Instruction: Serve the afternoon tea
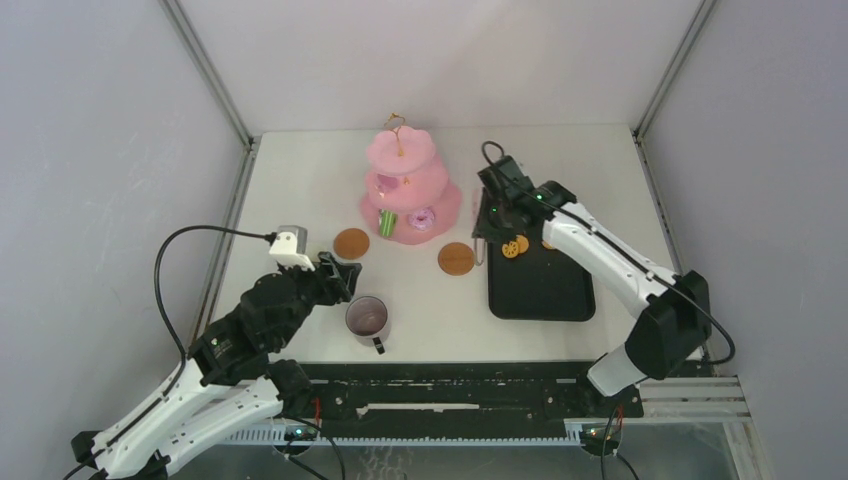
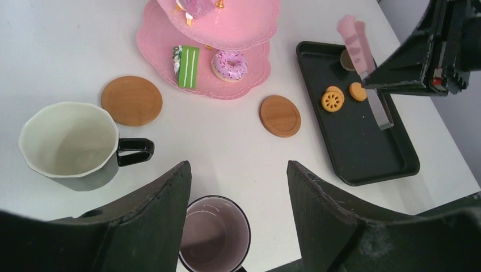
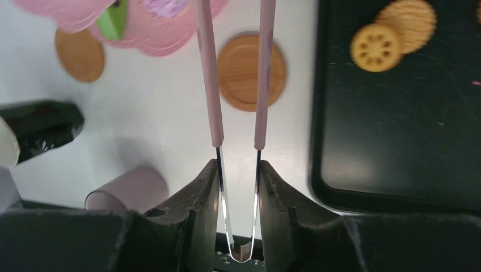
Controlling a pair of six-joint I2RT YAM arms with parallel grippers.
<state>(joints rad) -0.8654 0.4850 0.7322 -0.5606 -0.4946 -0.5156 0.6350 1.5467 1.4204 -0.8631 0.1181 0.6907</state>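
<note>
I read the left gripper (image 2: pixel 238 170) partly open and empty; one mug (image 2: pixel 215 235) sits close beneath it, the second mug (image 2: pixel 71 144) to its left. The right gripper (image 3: pixel 238 167) is clamped on the tongs (image 3: pixel 210 85), with the cake stand (image 1: pixel 400 185) ahead-left of it.

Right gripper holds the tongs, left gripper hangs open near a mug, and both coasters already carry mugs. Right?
No. Both coasters are bare in the left wrist view; the white-lined mug and pink-lined mug stand on the table. The rest holds.
</note>
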